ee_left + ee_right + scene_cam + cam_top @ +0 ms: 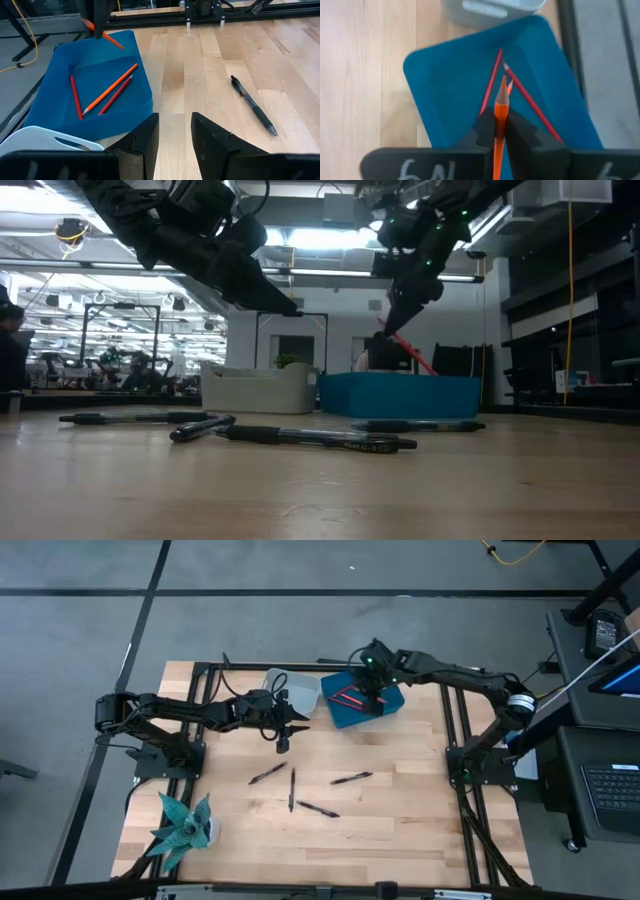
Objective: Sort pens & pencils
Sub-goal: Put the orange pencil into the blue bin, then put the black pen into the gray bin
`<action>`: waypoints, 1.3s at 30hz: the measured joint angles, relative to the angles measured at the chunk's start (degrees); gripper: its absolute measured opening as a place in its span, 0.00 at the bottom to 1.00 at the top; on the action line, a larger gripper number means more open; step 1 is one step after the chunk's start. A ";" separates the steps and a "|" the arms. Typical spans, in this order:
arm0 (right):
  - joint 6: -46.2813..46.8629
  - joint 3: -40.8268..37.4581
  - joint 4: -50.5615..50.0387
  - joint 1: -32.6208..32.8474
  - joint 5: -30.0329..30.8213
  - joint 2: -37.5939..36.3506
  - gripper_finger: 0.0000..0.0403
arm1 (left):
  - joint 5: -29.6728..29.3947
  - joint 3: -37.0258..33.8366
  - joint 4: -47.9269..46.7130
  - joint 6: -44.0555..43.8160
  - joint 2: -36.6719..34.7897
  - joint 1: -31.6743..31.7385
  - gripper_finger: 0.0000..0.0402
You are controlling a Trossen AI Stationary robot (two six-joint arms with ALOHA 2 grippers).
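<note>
Several black pens lie flat on the wooden table: [268, 774], [292, 788], [350, 778], [317, 809]; the low view shows them in a row [310, 437]. Three red and orange pencils [110, 89] lie in the blue tray [340, 718]. My right gripper [372, 690] hangs over that tray, shut on a further orange pencil [500, 100]. My left gripper [283, 735] hovers open above the table beside the white tray [295, 690], touching nothing; one pen [252, 105] lies ahead of it. My right gripper pinches the orange pencil between its two fingers, near the sharpened end [500, 111]; the point sticks out past the fingertips. The fingers come from above. The pencil is lifted clear over the blue tray and slants down out of the hold [418, 358].
The white tray [260, 385] stands next to the blue tray [400, 395] at the table's far side. A teal star-shaped ornament [185, 825] sits at the near left corner. A black metal frame borders the table. Bare wood lies near the front edge.
</note>
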 joint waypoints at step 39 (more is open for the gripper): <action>-0.02 6.04 -4.88 -1.11 -10.08 10.15 0.24 | -0.02 0.00 -0.02 0.02 0.00 0.00 0.27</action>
